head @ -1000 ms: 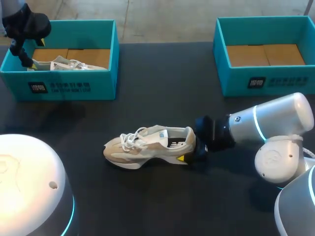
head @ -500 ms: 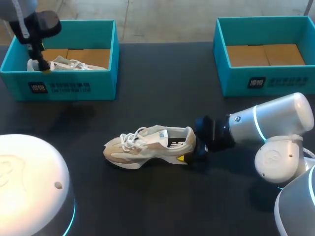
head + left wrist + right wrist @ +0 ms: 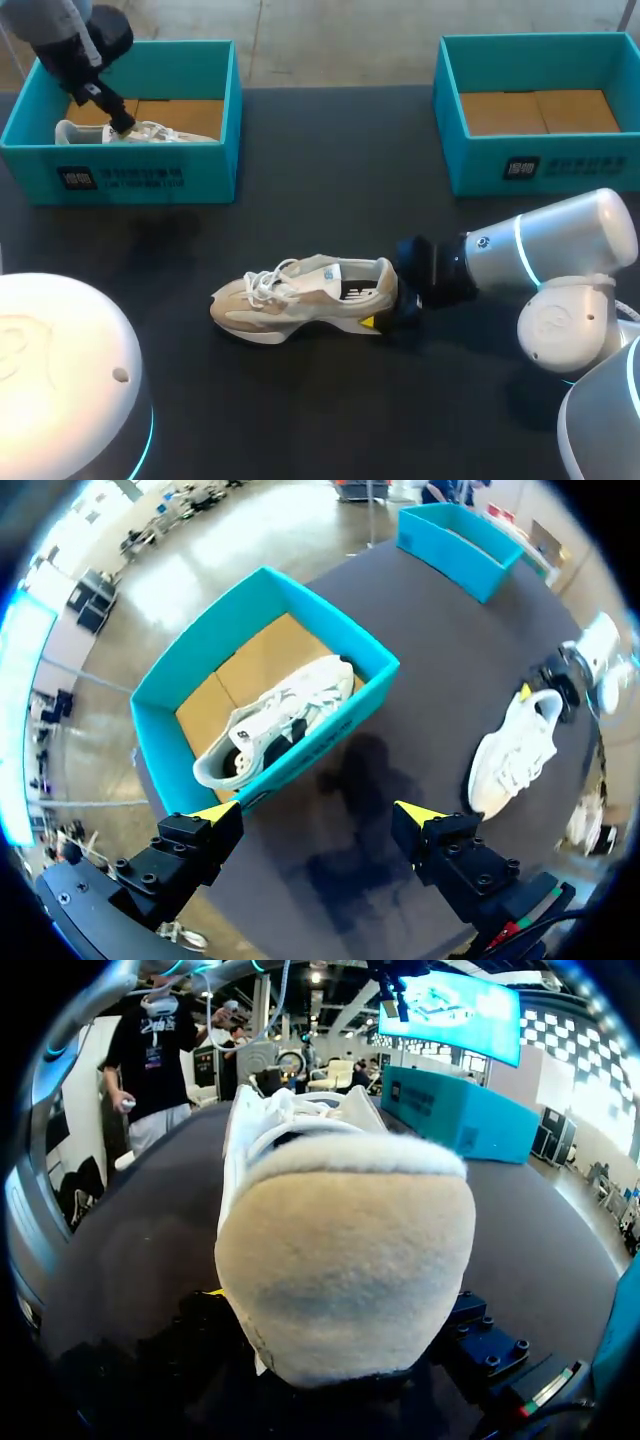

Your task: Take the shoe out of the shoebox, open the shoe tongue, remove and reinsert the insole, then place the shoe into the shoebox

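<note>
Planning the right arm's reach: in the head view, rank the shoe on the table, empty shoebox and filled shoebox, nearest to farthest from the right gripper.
1. Shoe on the table, its heel at the right gripper.
2. Empty shoebox, back right.
3. Shoebox holding a shoe, back left.

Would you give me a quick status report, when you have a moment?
Left gripper open, above table just in front of left shoebox, white shoe inside. Right gripper at heel of beige shoe, grip unseen. Nothing between it and right shoebox.
</note>
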Controlling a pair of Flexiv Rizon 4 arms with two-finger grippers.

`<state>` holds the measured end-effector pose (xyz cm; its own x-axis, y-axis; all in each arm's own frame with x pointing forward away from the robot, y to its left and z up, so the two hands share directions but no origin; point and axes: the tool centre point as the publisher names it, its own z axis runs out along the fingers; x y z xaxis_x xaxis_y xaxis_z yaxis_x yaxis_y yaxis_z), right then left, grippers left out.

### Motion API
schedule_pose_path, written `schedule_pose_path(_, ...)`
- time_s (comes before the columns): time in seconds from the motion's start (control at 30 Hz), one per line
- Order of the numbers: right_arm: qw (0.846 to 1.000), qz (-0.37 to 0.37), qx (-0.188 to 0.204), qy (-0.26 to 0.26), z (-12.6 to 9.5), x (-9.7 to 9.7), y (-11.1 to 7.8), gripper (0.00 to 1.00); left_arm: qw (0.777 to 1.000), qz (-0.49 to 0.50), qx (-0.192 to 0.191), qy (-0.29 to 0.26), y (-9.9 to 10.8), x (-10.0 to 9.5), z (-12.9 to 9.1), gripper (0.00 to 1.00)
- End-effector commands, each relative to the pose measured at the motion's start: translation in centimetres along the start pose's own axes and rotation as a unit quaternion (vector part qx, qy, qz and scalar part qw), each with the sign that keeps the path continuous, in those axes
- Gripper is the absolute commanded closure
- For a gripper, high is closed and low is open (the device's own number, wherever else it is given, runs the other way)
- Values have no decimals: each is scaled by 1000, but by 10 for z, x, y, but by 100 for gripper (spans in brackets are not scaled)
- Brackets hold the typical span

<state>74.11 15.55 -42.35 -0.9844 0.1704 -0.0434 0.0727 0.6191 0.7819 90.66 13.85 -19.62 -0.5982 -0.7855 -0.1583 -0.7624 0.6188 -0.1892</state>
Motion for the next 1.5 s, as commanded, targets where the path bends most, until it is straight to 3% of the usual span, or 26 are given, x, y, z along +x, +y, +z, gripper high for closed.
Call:
schedule_pose_path(0.03,1000,1,4,-2,2,2,1,100,997,-77,19,1,8,16,4,0)
schedule_pose_path(0.37,1000,1,4,-2,2,2,1,100,991,-121,19,52,14,60,10,0)
schedule_pose_path(0.73,1000,1,4,-2,2,2,1,100,987,-148,18,64,20,106,7,0)
schedule_pose_path(1.03,1000,1,4,-2,2,2,1,100,979,-185,20,86,11,147,2,0)
schedule_pose_path(1.37,1000,1,4,-2,2,2,1,100,987,-139,8,79,4,199,1,0)
schedule_pose_path(1.5,1000,1,4,-2,2,2,1,100,987,-139,8,79,4,199,1,0)
